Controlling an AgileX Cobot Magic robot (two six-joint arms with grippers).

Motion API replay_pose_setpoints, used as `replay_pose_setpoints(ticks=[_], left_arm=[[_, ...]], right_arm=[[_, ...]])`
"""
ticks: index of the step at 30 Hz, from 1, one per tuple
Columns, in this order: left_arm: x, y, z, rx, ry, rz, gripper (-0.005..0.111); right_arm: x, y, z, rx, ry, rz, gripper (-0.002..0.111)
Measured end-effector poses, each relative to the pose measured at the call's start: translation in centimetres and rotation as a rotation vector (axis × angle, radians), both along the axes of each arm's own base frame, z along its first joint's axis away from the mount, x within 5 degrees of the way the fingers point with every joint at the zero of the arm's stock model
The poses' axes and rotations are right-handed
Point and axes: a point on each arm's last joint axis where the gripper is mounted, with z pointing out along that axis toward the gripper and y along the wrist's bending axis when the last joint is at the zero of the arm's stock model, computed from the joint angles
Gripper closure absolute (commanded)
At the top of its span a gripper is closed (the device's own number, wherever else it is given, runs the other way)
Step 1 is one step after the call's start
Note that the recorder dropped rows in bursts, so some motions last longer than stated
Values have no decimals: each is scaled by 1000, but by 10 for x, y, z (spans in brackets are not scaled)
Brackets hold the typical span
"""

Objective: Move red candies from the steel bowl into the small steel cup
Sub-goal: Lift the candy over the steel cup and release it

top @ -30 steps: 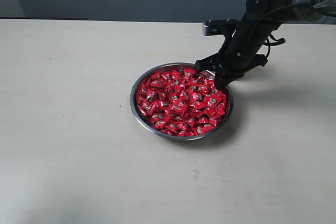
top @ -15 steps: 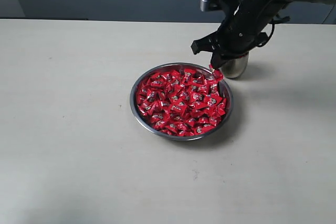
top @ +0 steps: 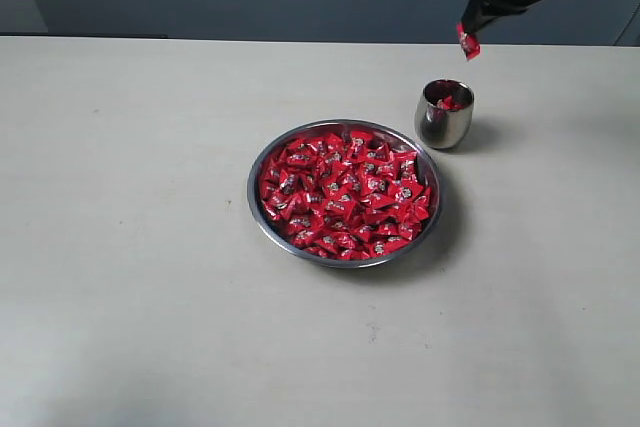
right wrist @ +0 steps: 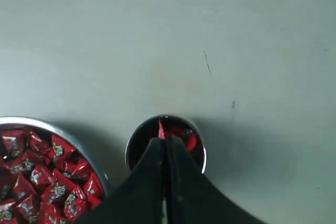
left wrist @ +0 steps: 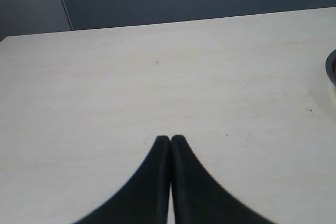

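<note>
The right hand (top: 471,22) is pinched shut on one red candy (top: 467,43), which dangles from its fingertips high above the counter (top: 150,247). Straight below the hand stands the cup (top: 444,119), with a few candies inside. The bowl (top: 262,217), heaped with candies (top: 345,192), sits just beside the cup. The left hand (left wrist: 170,141) hangs over the counter with its fingers pressed together, holding nothing.

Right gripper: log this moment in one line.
right gripper | shut on candy | above small steel cup | candies inside cup | left gripper shut, empty
</note>
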Motion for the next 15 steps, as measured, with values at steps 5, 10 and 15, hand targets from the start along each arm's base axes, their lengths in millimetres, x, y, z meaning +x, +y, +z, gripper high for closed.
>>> replay_pose_setpoints(ticks=[5,10,15], left_arm=[[0,0,0,0,0,0,106],[0,0,0,0,0,0,106],[0,0,0,0,0,0,106]], right_arm=[[6,2,-31,-22,75,2,109],[9,2,-40,-28,85,1,109],[11,3,-43,-26,77,-4,109]])
